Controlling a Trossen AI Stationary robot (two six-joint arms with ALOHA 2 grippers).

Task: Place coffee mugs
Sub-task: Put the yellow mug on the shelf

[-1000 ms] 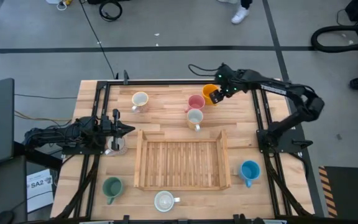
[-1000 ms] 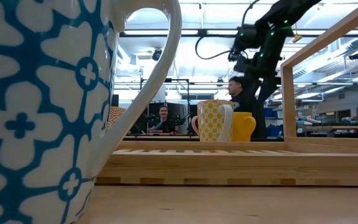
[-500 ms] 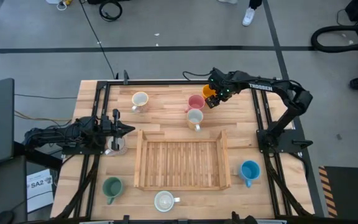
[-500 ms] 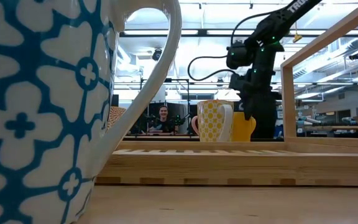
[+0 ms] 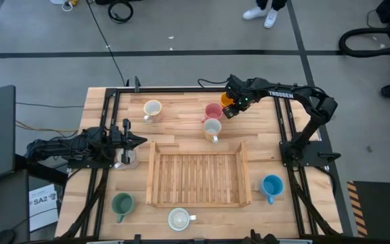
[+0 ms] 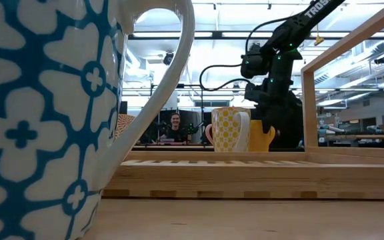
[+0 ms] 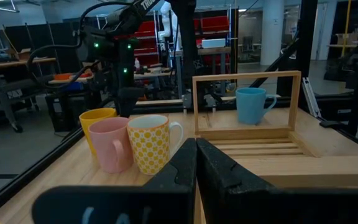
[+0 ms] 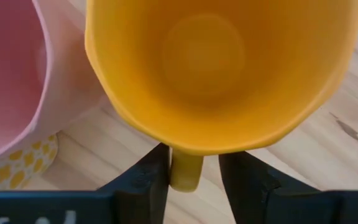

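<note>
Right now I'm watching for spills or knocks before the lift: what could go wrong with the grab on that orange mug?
1. The right claw straddles only the orange mug's handle; such a narrow hold could let the mug swing or slip when lifted.
2. The pink mug sits right against the orange one, so a lift may drag or bump it.
3. The yellow-patterned mug stands close by and could be knocked in turn.
</note>
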